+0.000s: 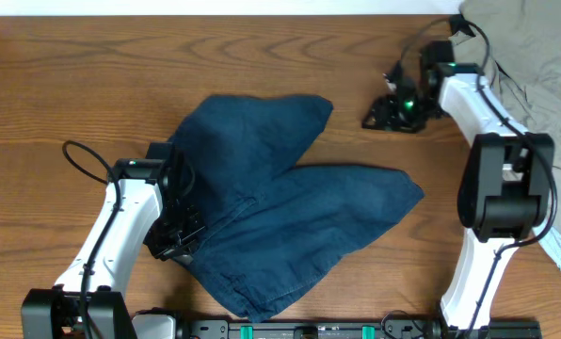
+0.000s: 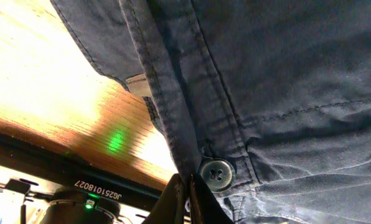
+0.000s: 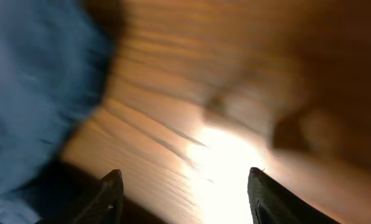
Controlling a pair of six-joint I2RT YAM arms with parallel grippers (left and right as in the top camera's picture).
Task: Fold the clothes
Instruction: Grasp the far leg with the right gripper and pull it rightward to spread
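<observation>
Overhead view, read left to right. The left tool (image 1: 177, 235) sits at the near-left edge of the clothes (image 1: 290, 212), jaws pinched together on the waistband. The left wrist view confirms the fabric nipped just beside a dark button (image 2: 216, 172). The clothes lie rumpled at mid-desk (image 1: 73, 75), legs spread toward the right. The right tool (image 1: 386, 113) stands clear of the cloth over bare wood, jaws wide, nothing between them. A khaki-grey garment (image 1: 535, 47) occupies the far right corner.

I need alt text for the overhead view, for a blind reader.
Crumpled navy shorts lie on a wooden table. The left arm has its jaws at the shorts' left edge; the right arm reaches over bare wood near a khaki garment.
</observation>
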